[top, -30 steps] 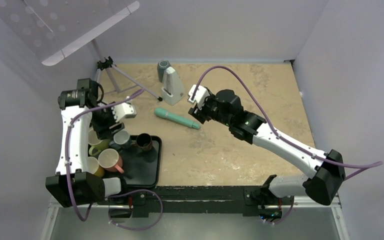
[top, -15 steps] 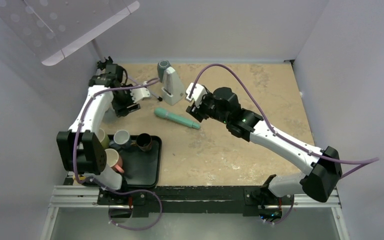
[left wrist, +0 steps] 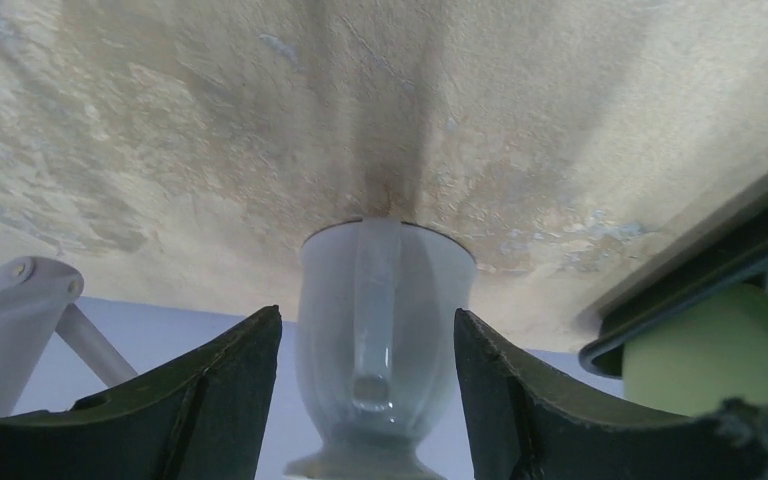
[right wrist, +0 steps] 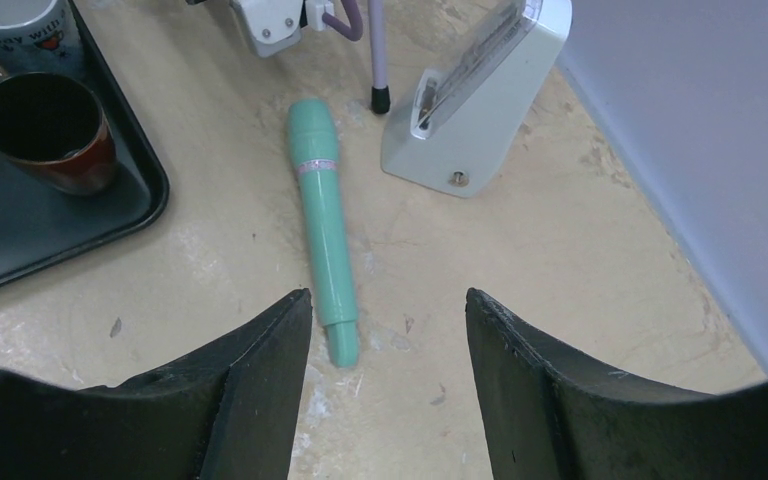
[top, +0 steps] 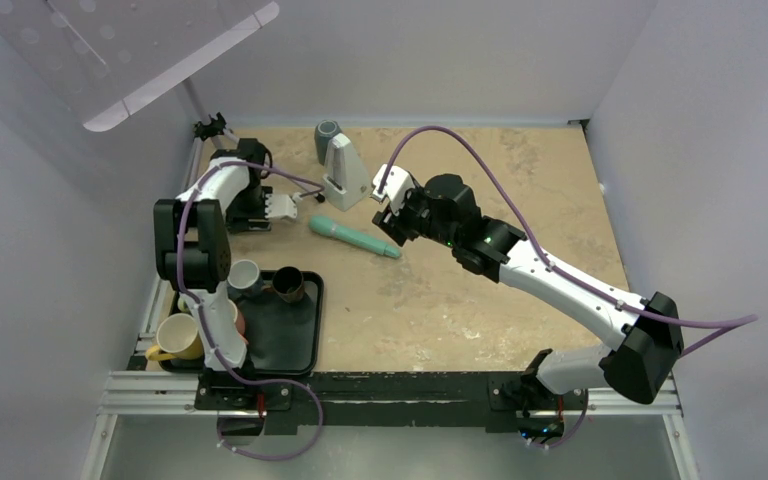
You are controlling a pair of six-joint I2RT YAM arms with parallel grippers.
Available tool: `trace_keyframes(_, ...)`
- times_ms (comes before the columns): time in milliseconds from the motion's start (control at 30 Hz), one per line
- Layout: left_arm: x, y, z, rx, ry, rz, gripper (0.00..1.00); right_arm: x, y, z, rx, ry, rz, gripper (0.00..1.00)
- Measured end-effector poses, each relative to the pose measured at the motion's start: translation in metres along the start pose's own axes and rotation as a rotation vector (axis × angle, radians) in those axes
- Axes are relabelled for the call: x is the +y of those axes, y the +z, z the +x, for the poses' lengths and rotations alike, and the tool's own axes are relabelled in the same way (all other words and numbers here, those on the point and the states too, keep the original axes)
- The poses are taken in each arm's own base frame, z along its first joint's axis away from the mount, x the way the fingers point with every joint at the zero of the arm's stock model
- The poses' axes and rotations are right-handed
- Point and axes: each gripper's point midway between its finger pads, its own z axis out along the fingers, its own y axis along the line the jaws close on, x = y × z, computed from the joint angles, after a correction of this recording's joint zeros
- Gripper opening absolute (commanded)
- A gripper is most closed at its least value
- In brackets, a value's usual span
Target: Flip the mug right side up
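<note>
White mug [left wrist: 385,340] standing rim-down on tan table [left wrist: 210,120], between spread jaws of left gripper [left wrist: 365,318]; no contact evident. Right gripper [right wrist: 388,300] parted, empty, above teal wand [right wrist: 322,220]. Printed cup [right wrist: 15,22] lettering partly legible: "day with".

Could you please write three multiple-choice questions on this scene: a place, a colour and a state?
1. Where does the teal stick lie?
A. on the black tray
B. on the table beside the white wedge-shaped device
C. inside a mug

2. What colour is the mug between the fingers of the left gripper?
A. brown
B. pink
C. white

3. How is the right gripper?
A. open, holding nothing
B. shut on a mug
C. shut on the teal stick

Answers: 1 B, it rests on bare table near the device; 2 C, the left wrist view shows it white; 3 A, its fingers stand wide apart.
</note>
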Motion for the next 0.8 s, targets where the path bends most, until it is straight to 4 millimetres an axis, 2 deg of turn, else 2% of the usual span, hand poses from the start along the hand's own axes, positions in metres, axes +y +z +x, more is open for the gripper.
trace_keyframes(100,0.003,0.008,0.002,0.027,0.022,0.003,0.59,0.001,-0.001,0.002,0.011,0.006,-0.003,0.61)
trace_keyframes(267,0.002,0.023,0.003,0.051,0.045,0.031,0.28,0.002,-0.001,0.005,0.023,0.008,-0.007,0.61)
trace_keyframes(367,-0.001,0.026,0.002,0.049,0.047,0.046,0.01,0.002,-0.001,0.006,0.025,0.010,-0.008,0.61)
trace_keyframes(633,-0.006,0.022,-0.002,0.018,0.004,0.065,0.00,0.002,-0.002,0.004,0.022,0.013,-0.006,0.61)
trace_keyframes(700,-0.005,0.013,-0.008,-0.024,-0.050,0.073,0.00,0.000,-0.002,0.003,0.020,0.023,-0.002,0.61)
trace_keyframes(800,0.008,-0.017,-0.021,-0.128,-0.169,0.055,0.00,-0.005,-0.004,0.001,0.012,0.052,0.009,0.61)
